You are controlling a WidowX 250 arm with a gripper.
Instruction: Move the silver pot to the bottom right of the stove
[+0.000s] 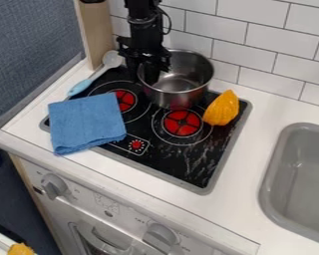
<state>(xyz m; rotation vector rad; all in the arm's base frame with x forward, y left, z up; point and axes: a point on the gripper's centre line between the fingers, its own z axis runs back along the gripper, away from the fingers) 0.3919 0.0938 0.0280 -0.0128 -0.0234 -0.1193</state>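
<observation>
The silver pot (pixel 181 78) stands upright at the back of the black stove (pixel 182 167), near the tiled wall. My gripper (pixel 143 73) hangs down at the pot's left rim, with part of it over the pot's inside. The pot looks empty. Its left wall is partly hidden behind my gripper. In front of the pot, the red burner toward the stove's right is uncovered.
A blue cloth (pixel 87 122) covers the stove's left front edge. A blue-handled spoon (pixel 95 73) lies at the back left. The yellow-orange object (pixel 222 108) rests on the stove's right side. A grey sink (pixel 302 179) is set in the counter at right.
</observation>
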